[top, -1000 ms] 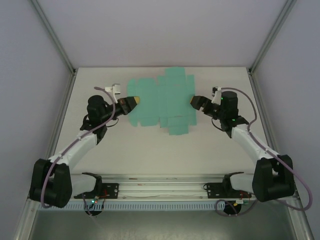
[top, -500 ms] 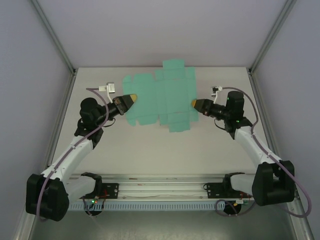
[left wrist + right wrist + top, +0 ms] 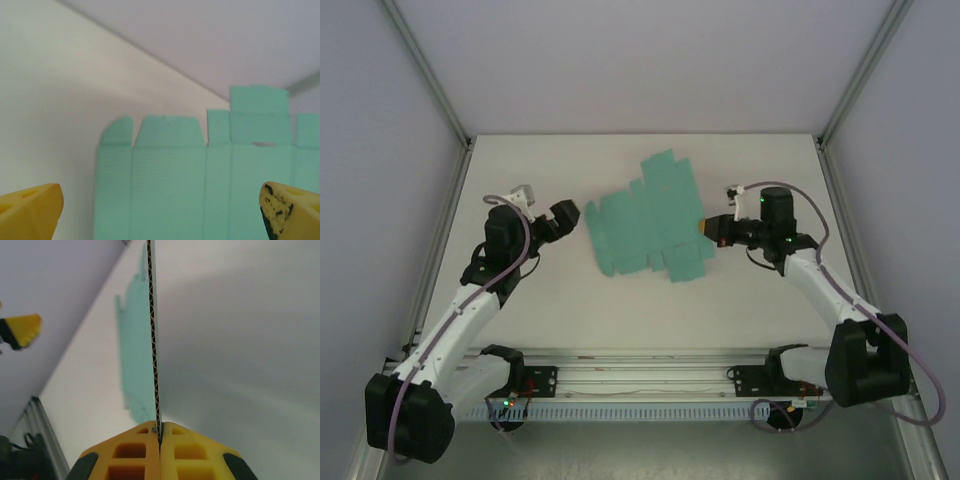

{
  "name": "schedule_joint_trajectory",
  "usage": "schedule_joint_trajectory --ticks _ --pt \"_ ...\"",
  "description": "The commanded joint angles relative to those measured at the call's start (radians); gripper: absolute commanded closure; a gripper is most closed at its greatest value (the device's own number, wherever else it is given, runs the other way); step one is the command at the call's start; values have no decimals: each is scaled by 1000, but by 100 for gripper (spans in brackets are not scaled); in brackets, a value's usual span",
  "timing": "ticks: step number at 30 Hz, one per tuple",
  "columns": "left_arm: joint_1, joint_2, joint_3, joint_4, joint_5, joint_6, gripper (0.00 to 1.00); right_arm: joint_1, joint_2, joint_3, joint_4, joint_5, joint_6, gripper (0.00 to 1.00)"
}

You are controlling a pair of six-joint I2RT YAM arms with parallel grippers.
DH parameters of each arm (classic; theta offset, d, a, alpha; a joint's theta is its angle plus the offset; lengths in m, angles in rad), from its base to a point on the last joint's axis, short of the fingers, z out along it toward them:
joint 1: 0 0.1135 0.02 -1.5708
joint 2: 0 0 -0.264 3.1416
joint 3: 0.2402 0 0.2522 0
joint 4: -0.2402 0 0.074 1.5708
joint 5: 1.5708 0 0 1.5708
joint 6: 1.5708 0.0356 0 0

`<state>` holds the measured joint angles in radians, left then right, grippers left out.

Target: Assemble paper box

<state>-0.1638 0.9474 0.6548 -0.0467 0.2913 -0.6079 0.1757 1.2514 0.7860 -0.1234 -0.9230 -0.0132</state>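
The paper box (image 3: 648, 222) is a flat teal die-cut blank with flaps, held up skewed over the middle of the table. My right gripper (image 3: 706, 228) is shut on its right edge. In the right wrist view the yellow fingers (image 3: 135, 450) pinch the card (image 3: 153, 340), which shows edge-on with its corrugated core. My left gripper (image 3: 560, 222) stands open just left of the blank, apart from it. In the left wrist view its yellow fingertips (image 3: 31, 210) sit wide at the bottom corners, with the blank (image 3: 190, 180) ahead between them.
White walls and aluminium frame posts (image 3: 445, 110) enclose the white table (image 3: 620, 300). A rail with cabling (image 3: 640, 380) runs along the near edge between the arm bases. The left gripper's yellow fingertip (image 3: 22, 330) shows at the far left of the right wrist view.
My left gripper let go of the blank's left edge, opened and drew back to the left. The right gripper shut on the right edge. The blank turned and shifted toward me.
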Motion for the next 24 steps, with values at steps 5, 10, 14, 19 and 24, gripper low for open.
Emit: schedule_joint_trajectory --ticks 5,10,14,19,24 --pt "-2 1 -23 -146 -122 79 0 111 145 147 -198 356 -417 100" --pt "-2 70 -1 -112 -32 82 0 280 194 158 -97 682 -744 100" --pt "-2 123 32 -105 20 83 0 390 223 145 35 890 -958 100" --pt "-3 184 56 -21 126 31 0 491 260 65 295 1050 -1192 100" --pt "-11 287 142 -7 258 15 0 568 300 -12 512 1130 -1344 100"
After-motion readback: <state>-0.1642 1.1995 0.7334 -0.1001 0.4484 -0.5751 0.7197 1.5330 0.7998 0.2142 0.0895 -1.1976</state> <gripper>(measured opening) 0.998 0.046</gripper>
